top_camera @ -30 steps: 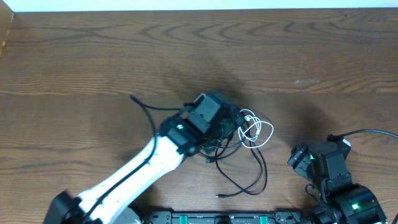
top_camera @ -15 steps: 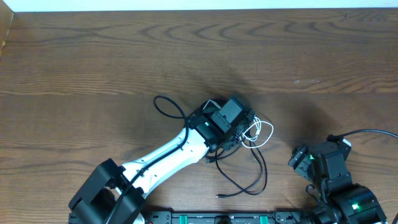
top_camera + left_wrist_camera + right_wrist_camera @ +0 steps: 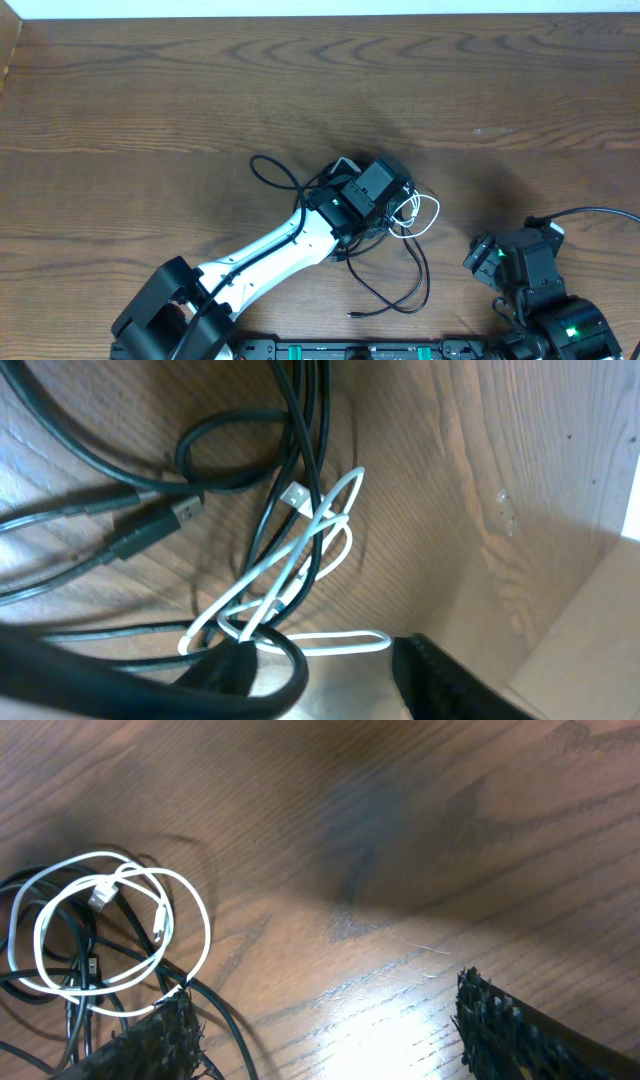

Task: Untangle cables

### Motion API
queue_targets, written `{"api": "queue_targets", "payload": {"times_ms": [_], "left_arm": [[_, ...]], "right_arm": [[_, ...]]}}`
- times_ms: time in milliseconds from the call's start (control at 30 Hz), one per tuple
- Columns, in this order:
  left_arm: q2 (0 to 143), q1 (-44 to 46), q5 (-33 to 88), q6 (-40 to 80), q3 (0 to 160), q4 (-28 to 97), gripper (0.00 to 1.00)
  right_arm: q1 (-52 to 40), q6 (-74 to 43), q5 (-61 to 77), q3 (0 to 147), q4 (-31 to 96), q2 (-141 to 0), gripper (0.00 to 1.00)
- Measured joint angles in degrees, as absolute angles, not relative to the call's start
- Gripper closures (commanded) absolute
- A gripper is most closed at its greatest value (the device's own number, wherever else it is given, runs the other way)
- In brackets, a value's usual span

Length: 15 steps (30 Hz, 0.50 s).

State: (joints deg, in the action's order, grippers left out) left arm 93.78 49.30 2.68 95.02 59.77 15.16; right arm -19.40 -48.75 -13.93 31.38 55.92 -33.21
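left claw (image 3: 318, 652) straddles white cord (image 3: 101, 898) | right claw (image 3: 322, 1000) spread wide

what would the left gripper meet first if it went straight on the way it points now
Probably the white cord: its nearest loop lies just ahead of the left gripper, between its fingers, with black cords tangled through it. Depth is unclear.
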Motion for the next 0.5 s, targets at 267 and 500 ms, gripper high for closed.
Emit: {"api": "queue_targets", "payload": {"times_ms": [267,500], "left_arm": [[93.78,49.3,2.83,95.18,59.77,15.2,0.61],[93.78,49.3,2.85,95.15,59.77,15.53,0.69]], "right_arm": [[-19.4,-48.75,-13.91,31.38,55.96,-33.21,0.2],[-19.4,-48.75,-13.91,31.38,55.96,-33.21,0.2]]}}
